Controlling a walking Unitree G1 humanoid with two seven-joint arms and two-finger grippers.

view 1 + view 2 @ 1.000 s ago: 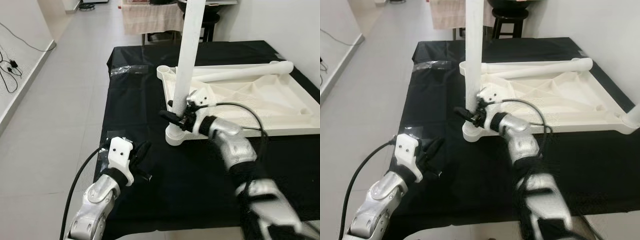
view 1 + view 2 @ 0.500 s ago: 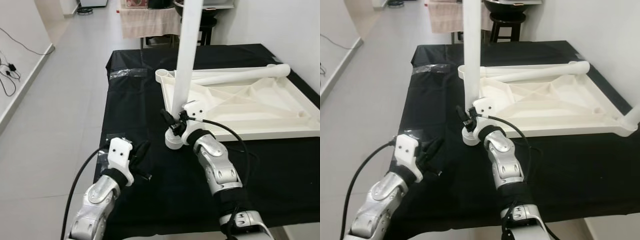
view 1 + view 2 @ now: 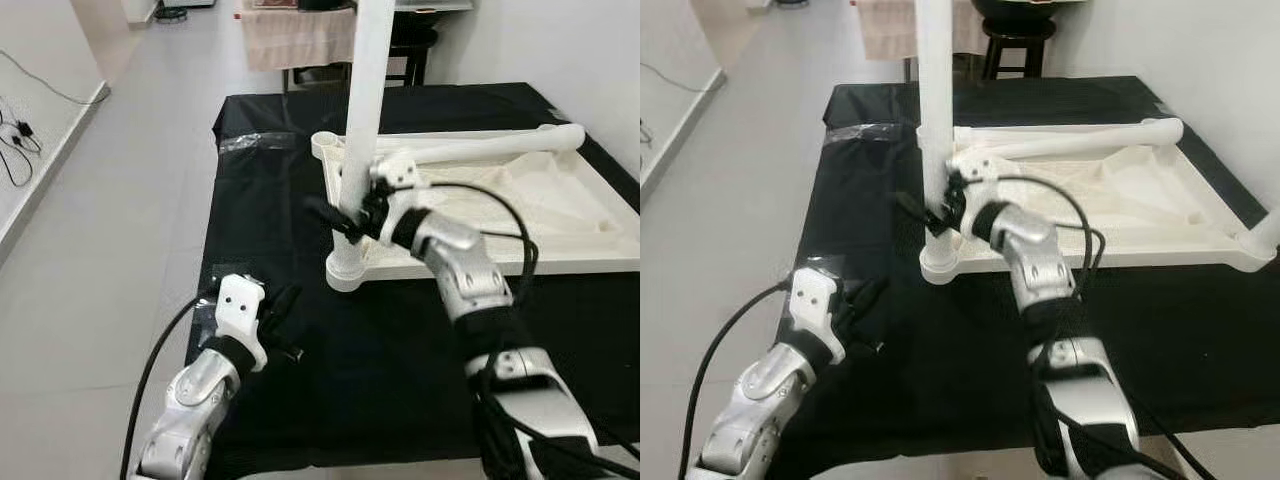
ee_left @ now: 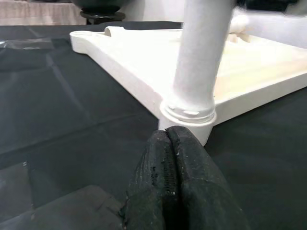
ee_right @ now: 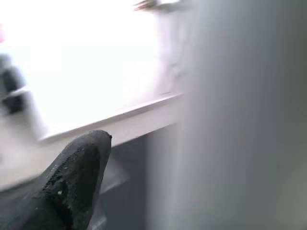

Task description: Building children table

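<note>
A white children's table top [image 3: 520, 205] lies upside down on a black-clothed table [image 3: 400, 380]. One white leg [image 3: 362, 100] stands upright in its near-left corner socket [image 3: 347, 272]. A second leg [image 3: 480, 148] lies along the far rim. My right gripper [image 3: 338, 215] is open around the upright leg a little above the socket, with one black finger [image 5: 76, 172] across its front. My left gripper [image 3: 290, 298] rests shut and empty on the cloth, short of the socket [image 4: 187, 115].
A strip of clear tape lies on the cloth's far-left part. Beyond the table stand a stool [image 3: 1015, 40] and a cloth-draped stand [image 3: 295, 35]. Cables [image 3: 20, 140] hang against the wall to the left. A wall runs along the right.
My right gripper has gone up the upright leg from just above the socket to a higher spot. The left arm has stayed put. The head camera shifted a little.
</note>
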